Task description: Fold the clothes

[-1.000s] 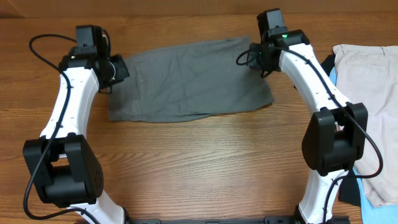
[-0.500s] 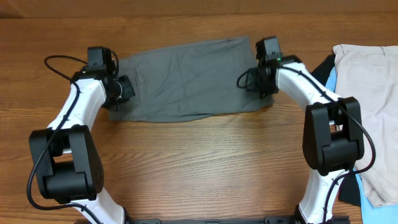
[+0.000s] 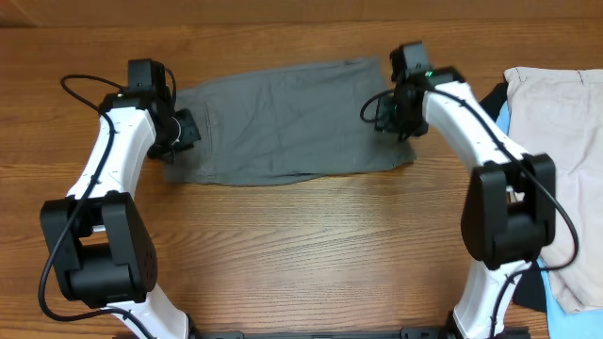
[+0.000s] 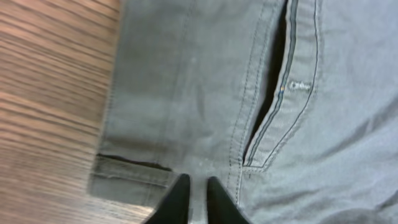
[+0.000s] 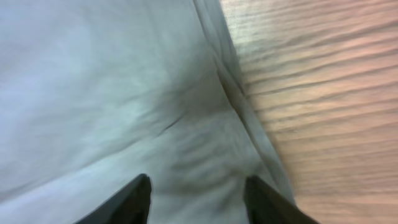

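Grey shorts [image 3: 283, 118] lie flat toward 12 o'clock on the wood table [image 3: 301, 245], with a beige piece [image 3: 556, 141] at 3 o'clock. Left gripper [image 4: 198, 200] sits over the shorts' 9 o'clock edge near the slit pocket [image 4: 273, 81], fingers just a slit apart, released. Right gripper [image 5: 196, 193] is over the 3 o'clock edge, spread wide, released.
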